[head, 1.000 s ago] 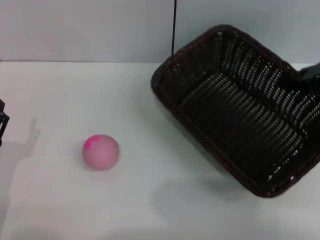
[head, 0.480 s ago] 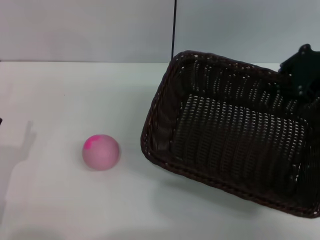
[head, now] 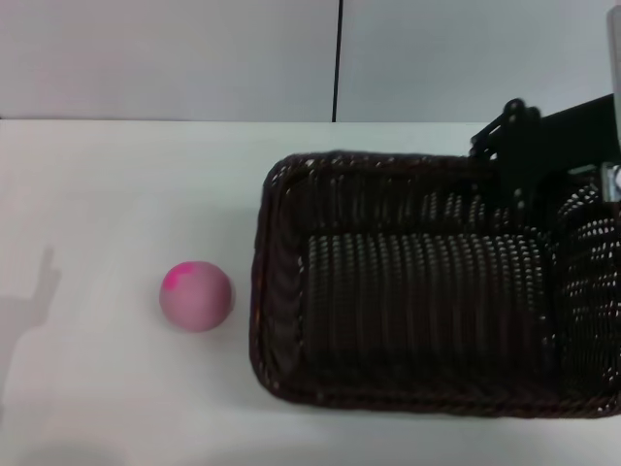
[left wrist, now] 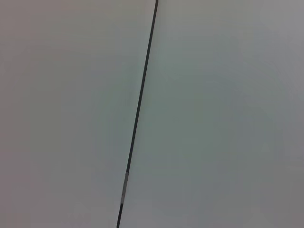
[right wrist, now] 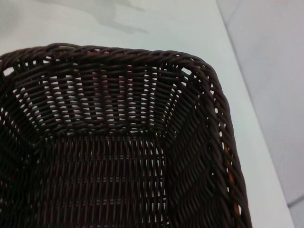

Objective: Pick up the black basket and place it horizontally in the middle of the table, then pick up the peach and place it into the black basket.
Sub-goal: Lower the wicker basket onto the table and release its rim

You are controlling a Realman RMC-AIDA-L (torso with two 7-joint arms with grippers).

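Note:
The black basket [head: 264, 291] is held level and lengthwise just above the right half of the white table [head: 126, 184], its opening facing up and empty. My right gripper [head: 519, 170] is at the basket's far rim toward its right end, shut on that rim. The right wrist view looks down into the basket [right wrist: 118, 53] and shows its woven floor and far end wall. The peach [head: 196, 295], pale pink with a magenta blotch, rests on the table a little to the left of the basket, not touching it. My left gripper is out of view.
A grey wall with a thin black vertical seam [head: 338, 58] stands behind the table; the left wrist view shows only this wall and seam [left wrist: 137, 114]. An arm shadow [head: 29, 301] falls on the table's left edge.
The basket has swung from tilted and diagonal to level and horizontal, and shifted left toward the peach. My right gripper came further into view with it. The left arm has left the frame's left edge.

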